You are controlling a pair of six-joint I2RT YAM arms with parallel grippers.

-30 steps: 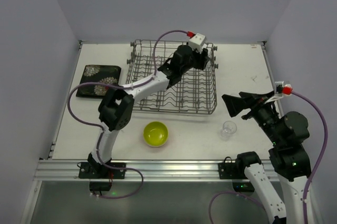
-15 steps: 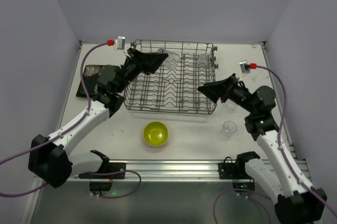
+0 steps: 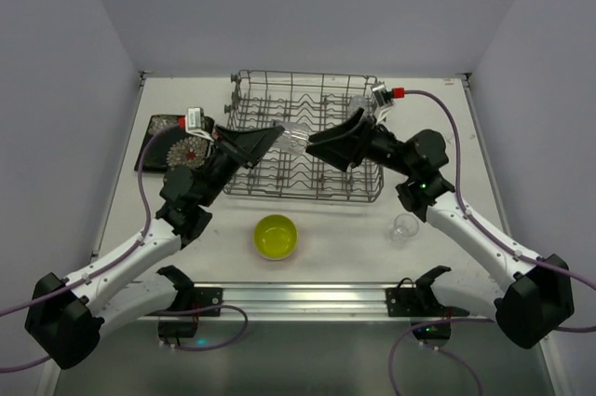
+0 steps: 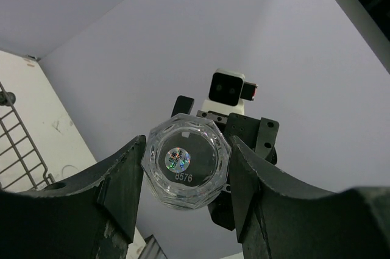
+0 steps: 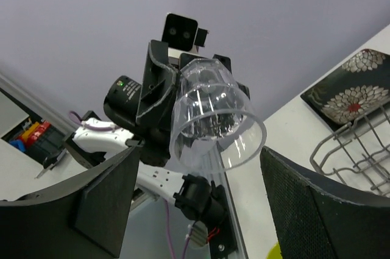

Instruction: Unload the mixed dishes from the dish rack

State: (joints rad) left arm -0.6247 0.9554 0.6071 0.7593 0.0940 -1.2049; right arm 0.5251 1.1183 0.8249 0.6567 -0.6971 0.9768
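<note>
The clear glass (image 3: 293, 135) hangs in the air over the middle of the dish rack (image 3: 307, 198), lying on its side. The jaws of the left gripper (image 4: 186, 170) pinch it near its base. Its open mouth points at the right gripper (image 3: 315, 143), whose jaws are spread wide on either side of the rim and do not touch it in the right wrist view. This looks like a hand-over from one arm to the other, with the taking grip not yet made. The rack stands toward the far edge of the desk (image 3: 447, 135), and its tines look largely bare. Something pale shows near its far right corner, half hidden by the right arm, and I cannot tell whether it is another glass. Four pieces are already out of the rack. The yellow-green bowl (image 3: 276, 236) sits upright near the middle of the near edge, two more clear glasses stand toward the near right, and the flowered black plate (image 3: 177, 140) lies flat by the left edge beside the rack. No teal-centred plate or orange bowl can be seen. By my reckoning the job is roughly half done: the held glass has to be passed and set down, and whatever stays hidden in the rack has to follow.
</note>
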